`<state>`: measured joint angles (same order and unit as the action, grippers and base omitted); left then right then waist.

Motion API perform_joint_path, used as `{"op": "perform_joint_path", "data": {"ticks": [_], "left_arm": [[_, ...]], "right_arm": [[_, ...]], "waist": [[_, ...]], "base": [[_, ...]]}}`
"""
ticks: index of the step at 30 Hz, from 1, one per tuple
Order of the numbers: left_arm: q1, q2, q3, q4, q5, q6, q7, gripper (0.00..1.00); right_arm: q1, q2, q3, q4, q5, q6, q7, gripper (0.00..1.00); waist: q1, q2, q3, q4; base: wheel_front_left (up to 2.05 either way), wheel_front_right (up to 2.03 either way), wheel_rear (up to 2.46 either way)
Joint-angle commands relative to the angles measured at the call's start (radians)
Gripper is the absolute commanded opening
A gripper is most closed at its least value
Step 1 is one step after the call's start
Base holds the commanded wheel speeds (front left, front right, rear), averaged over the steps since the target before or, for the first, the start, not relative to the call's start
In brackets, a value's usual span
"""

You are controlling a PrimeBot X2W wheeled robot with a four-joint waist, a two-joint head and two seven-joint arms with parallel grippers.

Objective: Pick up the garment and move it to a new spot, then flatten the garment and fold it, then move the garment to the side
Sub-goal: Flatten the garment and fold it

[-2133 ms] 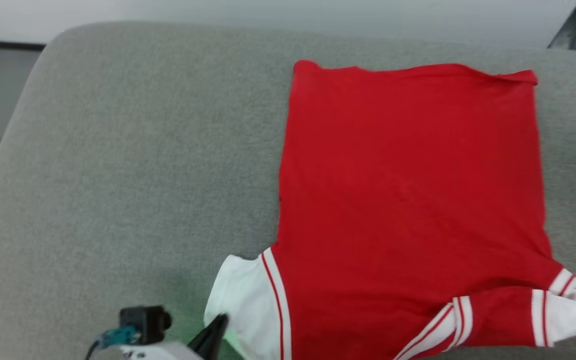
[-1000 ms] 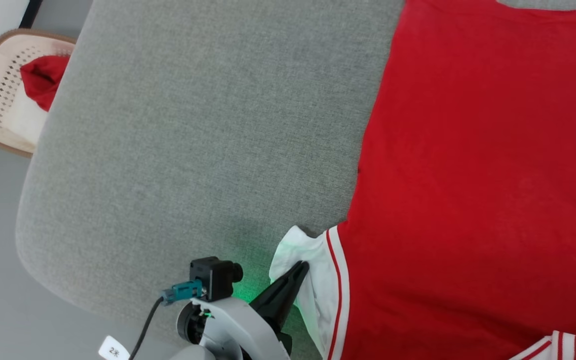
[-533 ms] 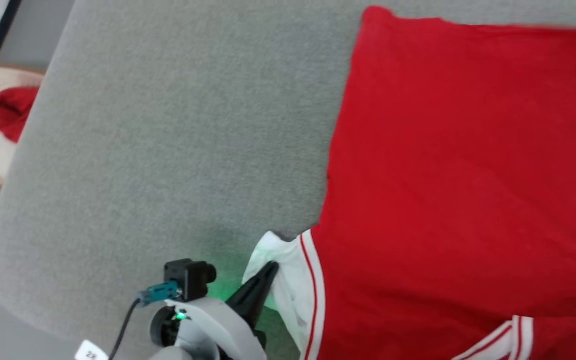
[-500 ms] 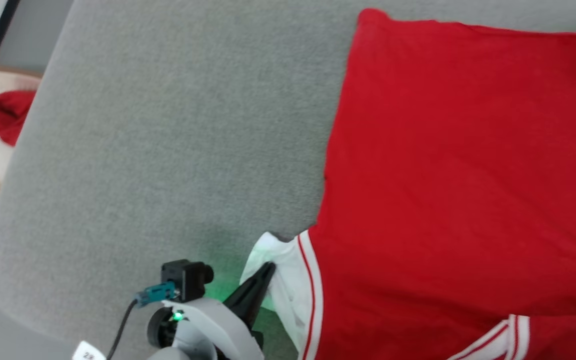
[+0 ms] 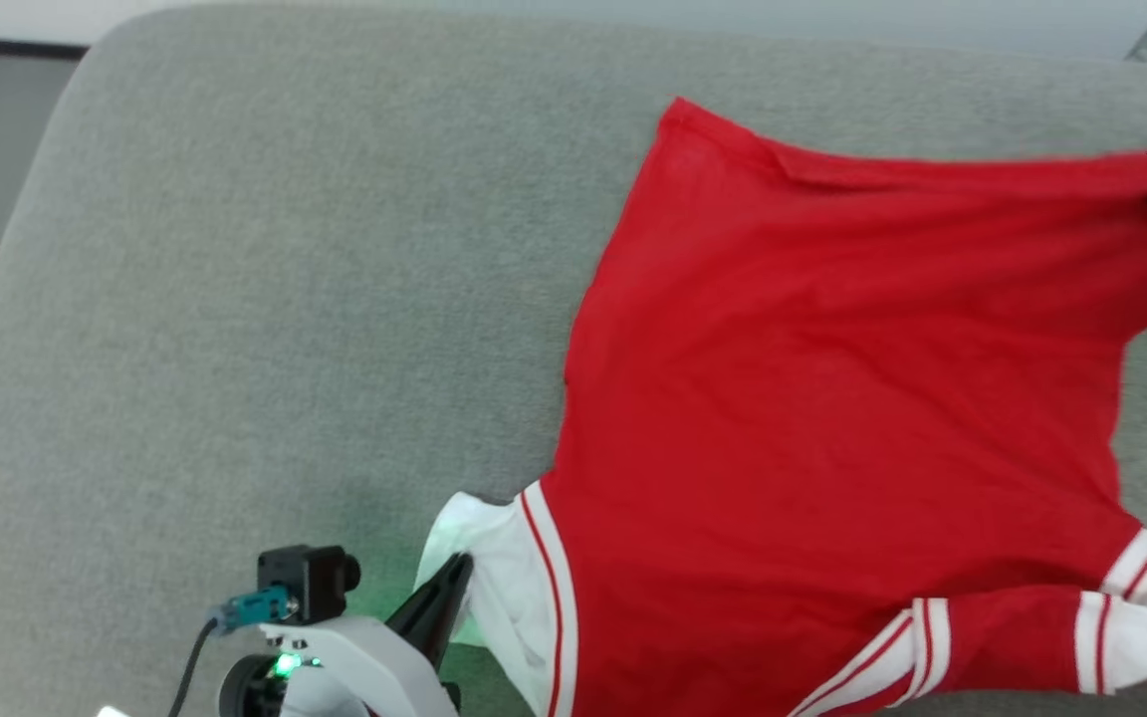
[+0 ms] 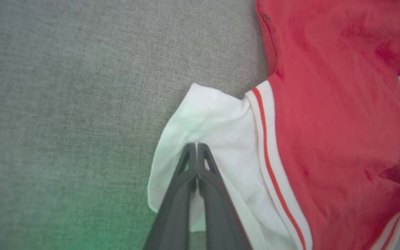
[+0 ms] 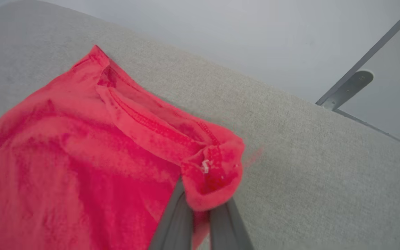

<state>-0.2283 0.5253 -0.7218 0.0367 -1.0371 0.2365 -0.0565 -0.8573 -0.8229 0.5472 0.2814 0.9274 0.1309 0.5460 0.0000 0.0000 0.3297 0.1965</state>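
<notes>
one hem corner (image 7: 217, 163) of the garment (image 5: 832, 398) has risen off the grey cushion (image 5: 285, 299) at upper right, pinched in the right hand (image 7: 203, 211); the left hand (image 6: 196, 146) is shut over its white sleeve (image 6: 221, 139).

The left gripper (image 5: 456, 573) reaches up from the bottom on its pale grey arm (image 5: 364, 672). Its two dark fingers (image 6: 186, 187) are squeezed tight together over the white sleeve of the garment (image 5: 832, 398). The right gripper (image 7: 205, 203) is stretched far out on the other side, its fingers pinching a red corner.
</notes>
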Motion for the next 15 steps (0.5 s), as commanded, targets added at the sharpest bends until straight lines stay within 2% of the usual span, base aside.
{"op": "perform_joint_path", "data": {"ticks": [1, 9, 15], "left_arm": [[0.012, 0.009, 0.004, -0.006, -0.002, 0.007, 0.002, 0.00], [0.042, 0.039, 0.013, -0.041, -0.010, 0.031, 0.012, 0.00], [0.047, 0.051, 0.014, -0.056, -0.013, 0.042, 0.020, 0.00]], "right_arm": [[0.045, -0.009, -0.016, -0.014, 0.016, 0.000, -0.017, 0.00], [0.305, -0.036, -0.125, -0.091, 0.054, 0.000, -0.092, 0.00], [0.507, -0.001, -0.225, -0.128, 0.045, 0.000, -0.112, 0.00]], "waist": [[0.0000, 0.0000, -0.037, -0.039], [0.0000, 0.0000, -0.063, -0.083], [0.0000, 0.0000, -0.072, -0.097]], "base": [[0.00, 0.00, 0.00], [0.00, 0.00, 0.00], [0.00, 0.00, 0.00]]}}
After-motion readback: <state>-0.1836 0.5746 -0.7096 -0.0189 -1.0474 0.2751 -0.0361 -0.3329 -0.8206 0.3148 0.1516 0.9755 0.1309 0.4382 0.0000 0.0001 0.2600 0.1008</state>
